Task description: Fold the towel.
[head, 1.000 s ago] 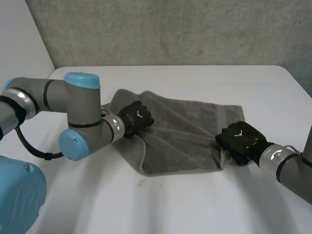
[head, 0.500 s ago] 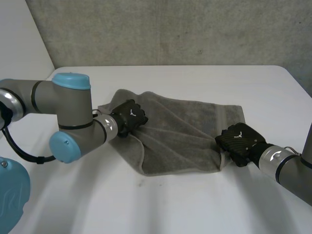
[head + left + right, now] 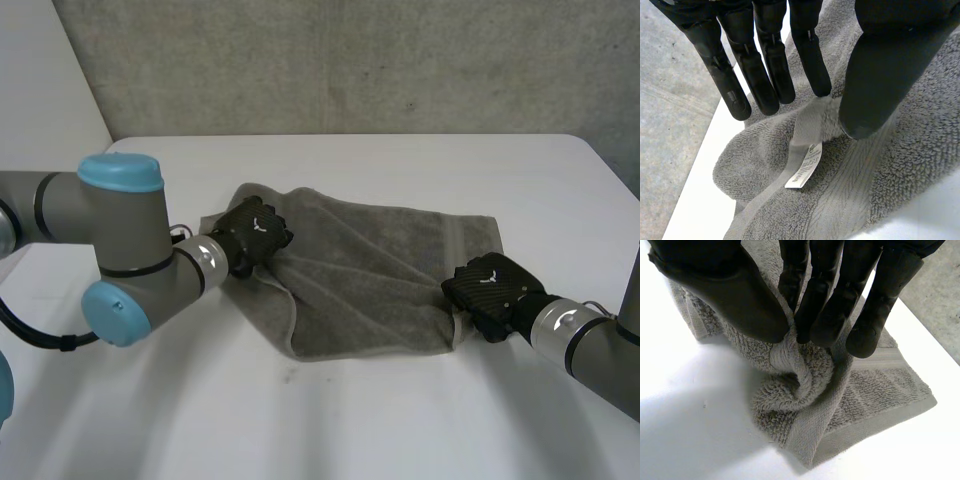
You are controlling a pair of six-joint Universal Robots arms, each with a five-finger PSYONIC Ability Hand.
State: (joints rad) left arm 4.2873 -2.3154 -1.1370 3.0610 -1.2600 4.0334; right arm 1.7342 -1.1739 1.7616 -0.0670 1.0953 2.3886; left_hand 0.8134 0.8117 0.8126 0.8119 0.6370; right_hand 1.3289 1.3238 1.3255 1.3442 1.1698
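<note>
Since a second ago the left arm [image 3: 120, 235] has swung outward. The left hand [image 3: 252, 232] has moved over the rumpled grey terry-cloth towel [image 3: 370, 270] a little toward the table's left side, while the right hand [image 3: 490, 285] has stayed put.

The head view shows both hands only from the back, one at each end of the towel, with their grasp hidden. The left wrist view shows the thumb [image 3: 880, 75] and a fingertip [image 3: 812, 65] pinching a raised fold of the hem, with a small white printed label [image 3: 805, 172] just beyond them. The right wrist view shows thumb and fingers [image 3: 815, 295] clamped on a twisted bunch at the towel's right edge.

The towel lies mid-way across the flat white table [image 3: 400, 420], with bare tabletop on every side and more of it toward the near edge.
</note>
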